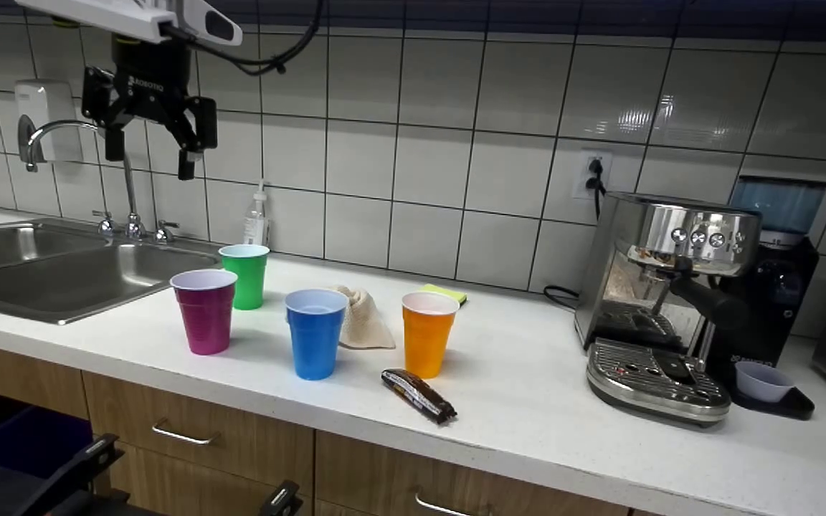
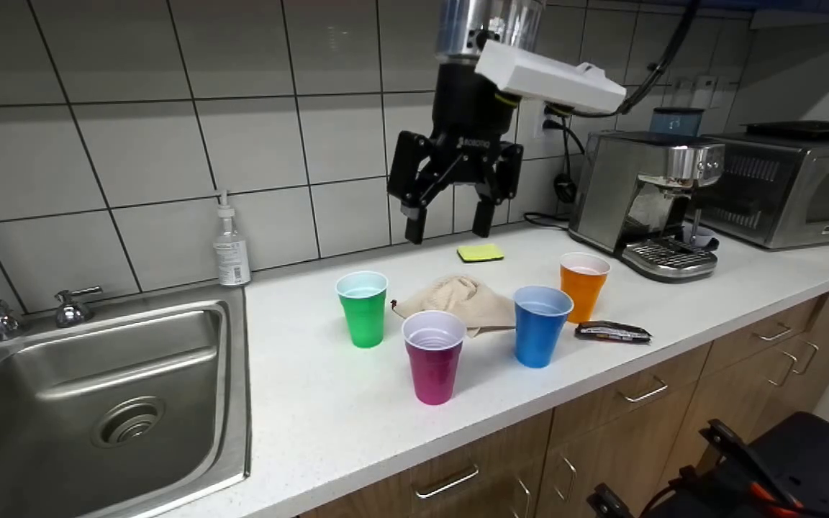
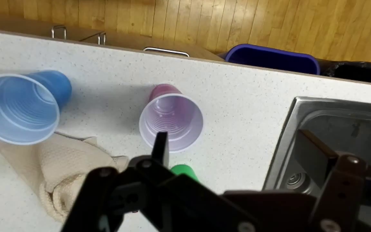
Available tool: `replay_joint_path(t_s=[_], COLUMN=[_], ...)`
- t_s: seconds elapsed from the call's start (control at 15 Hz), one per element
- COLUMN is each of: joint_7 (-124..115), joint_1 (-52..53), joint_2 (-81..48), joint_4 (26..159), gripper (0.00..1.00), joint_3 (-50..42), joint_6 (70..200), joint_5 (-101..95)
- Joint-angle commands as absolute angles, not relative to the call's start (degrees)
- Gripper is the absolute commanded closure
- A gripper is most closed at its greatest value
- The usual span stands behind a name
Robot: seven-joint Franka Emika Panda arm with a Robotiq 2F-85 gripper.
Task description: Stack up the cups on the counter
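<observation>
Fingers [image 1: 187, 165] of the gripper [image 1: 150, 158] hang empty above the counter [image 1: 517, 376], spread likely for a coming grasp, while the purple cup [image 1: 205, 313] and farther green cup [image 1: 249, 282] stand left of the blue cup [image 1: 316, 335] and rightmost orange cup [image 1: 429, 335], mouths up, presumably for nesting.

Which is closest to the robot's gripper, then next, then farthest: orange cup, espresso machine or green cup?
Sides as in an exterior view, from the gripper:
1. Green cup: below, a bit right.
2. Orange cup: farther right.
3. Espresso machine: farthest right.
</observation>
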State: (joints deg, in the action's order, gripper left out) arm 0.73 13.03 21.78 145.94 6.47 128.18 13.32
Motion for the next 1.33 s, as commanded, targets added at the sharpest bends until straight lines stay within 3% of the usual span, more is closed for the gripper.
replay_joint_path(t_s=[0.0, 1.27], joint_7=[-0.2, -10.0], joint_1=[12.3, 14.0], joint_2=[13.9, -19.1], joint_4=[140.4, 113.4], gripper=[0.0, 0.0], joint_3=[8.9, 8.2], joint_6=[131.2, 139.2], joint_5=[10.5, -9.7])
